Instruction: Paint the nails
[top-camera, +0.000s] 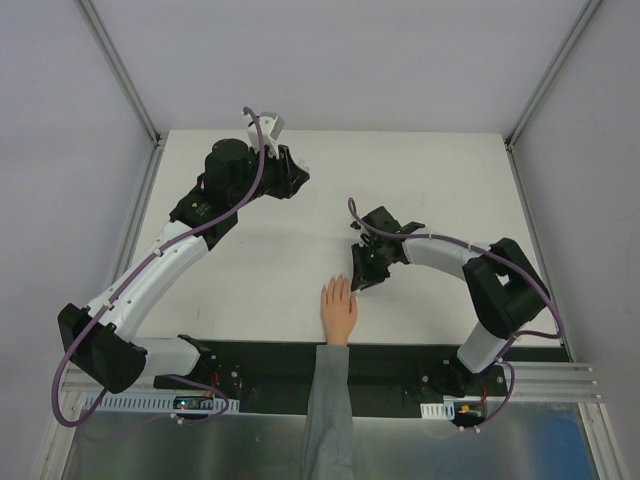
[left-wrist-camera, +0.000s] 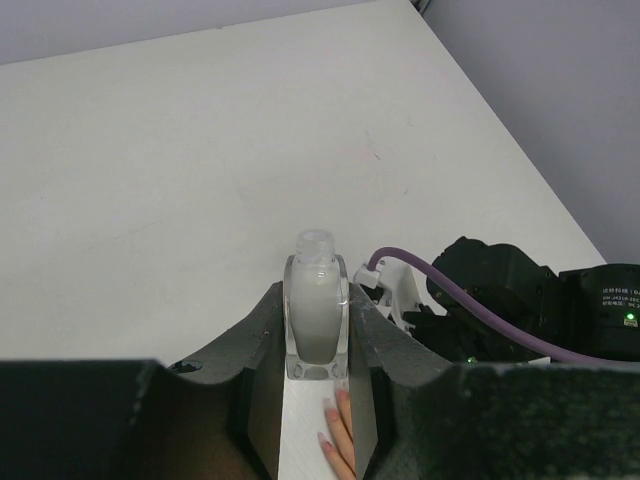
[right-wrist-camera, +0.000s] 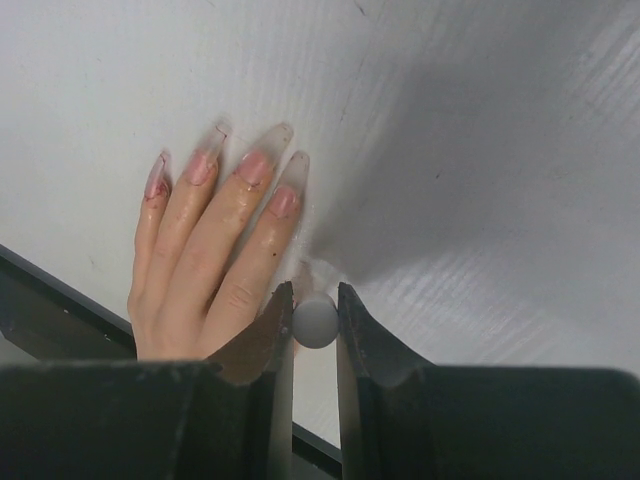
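Nearest stands the right gripper (right-wrist-camera: 316, 300), its jaws pressed onto a small grey round knob (right-wrist-camera: 316, 322), low over the tabletop (right-wrist-camera: 480, 150) and just beside the peach hand (right-wrist-camera: 215, 270). That hand lies flat at the near edge, its nails (right-wrist-camera: 252, 165) pale pinkish and pointing toward the far side of the table. Far back on the left, the left gripper (left-wrist-camera: 318, 305) pinches a small bottle (left-wrist-camera: 317, 330) of pale liquid, upright, its neck uncovered.

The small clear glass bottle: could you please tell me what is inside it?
Milky white liquid fills the bottle up to its shoulder; anything within that opaque liquid is hidden.
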